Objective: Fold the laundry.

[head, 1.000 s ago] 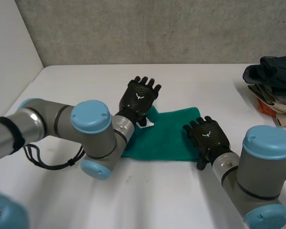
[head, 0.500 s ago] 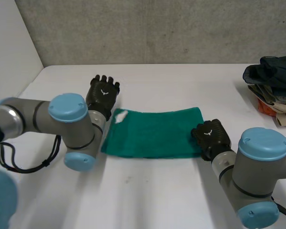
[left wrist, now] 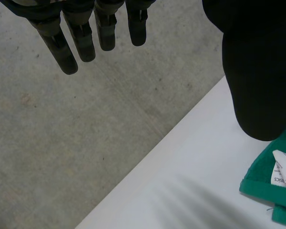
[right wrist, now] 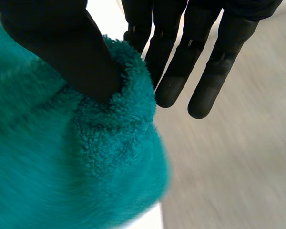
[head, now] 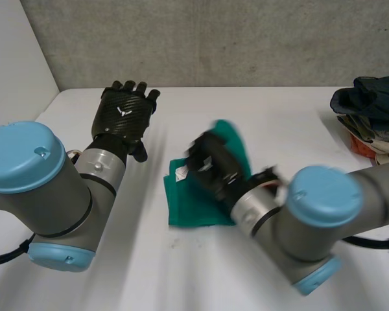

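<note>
In the middle of the table (head: pixel 259 103): green fleece towel (head: pixel 194 206), one end raised off the surface, the rest lying flat with a white label (head: pixel 181 173) facing up. Right hand (head: pixel 211 162) on the raised end, thumb dug into the fleece, fingers (right wrist: pixel 174 86) straight and close together, pinching the towel against the thumb. Left hand (head: pixel 123 113) held above the table, apart from the towel, fingers (left wrist: pixel 69 52) straight, slightly spread, holding nothing. Pile of clothes (head: pixel 369 110) at the table's right edge, well apart.
</note>
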Available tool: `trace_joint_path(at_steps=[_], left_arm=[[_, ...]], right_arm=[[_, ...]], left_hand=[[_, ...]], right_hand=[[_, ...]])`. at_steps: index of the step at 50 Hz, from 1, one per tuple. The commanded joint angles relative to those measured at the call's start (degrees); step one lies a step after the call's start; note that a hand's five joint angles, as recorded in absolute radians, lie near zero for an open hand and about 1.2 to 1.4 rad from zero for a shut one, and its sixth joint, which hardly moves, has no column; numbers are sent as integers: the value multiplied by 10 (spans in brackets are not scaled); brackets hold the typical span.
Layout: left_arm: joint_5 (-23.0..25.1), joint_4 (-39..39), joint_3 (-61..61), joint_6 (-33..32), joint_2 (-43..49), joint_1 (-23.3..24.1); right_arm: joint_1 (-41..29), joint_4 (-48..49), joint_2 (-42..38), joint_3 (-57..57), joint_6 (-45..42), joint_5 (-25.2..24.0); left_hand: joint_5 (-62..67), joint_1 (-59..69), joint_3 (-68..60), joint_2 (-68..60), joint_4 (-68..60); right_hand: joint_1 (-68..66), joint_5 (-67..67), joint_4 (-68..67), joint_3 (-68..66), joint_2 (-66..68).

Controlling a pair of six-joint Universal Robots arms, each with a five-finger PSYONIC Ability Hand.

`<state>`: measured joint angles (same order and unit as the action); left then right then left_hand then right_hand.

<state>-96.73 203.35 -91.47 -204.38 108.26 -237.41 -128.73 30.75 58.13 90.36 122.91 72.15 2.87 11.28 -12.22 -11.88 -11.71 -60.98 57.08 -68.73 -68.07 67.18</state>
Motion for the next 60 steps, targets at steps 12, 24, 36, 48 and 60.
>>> trace_joint_path(at_steps=[12, 24, 36, 48, 60], left_arm=[[2, 3, 64, 109, 22, -1], [1, -87, 160, 121, 173, 82], [-63, -168, 152, 79, 202, 71], [-42, -211, 161, 72, 187, 58], [202, -215, 170, 86, 62, 9]], right_arm=[[57, -43, 96, 3, 501, 28], [123, -292, -6, -140, 575, 20], [105, -370, -146, -251, 530, -3], [81, -352, -76, -215, 333, 125], [9, -192, 10, -36, 327, 128]], left_hand=[[-16, -1, 10, 7, 5], [-13, 3, 7, 3, 1], [-6, 10, 0, -4, -5], [-1, 15, -5, -9, -10], [5, 21, -12, -15, -17]], right_hand=[[510, -571, 587, 581, -572], [510, -571, 587, 581, -572], [510, -571, 587, 581, -572], [510, -571, 587, 581, -572], [510, -571, 587, 581, -572]])
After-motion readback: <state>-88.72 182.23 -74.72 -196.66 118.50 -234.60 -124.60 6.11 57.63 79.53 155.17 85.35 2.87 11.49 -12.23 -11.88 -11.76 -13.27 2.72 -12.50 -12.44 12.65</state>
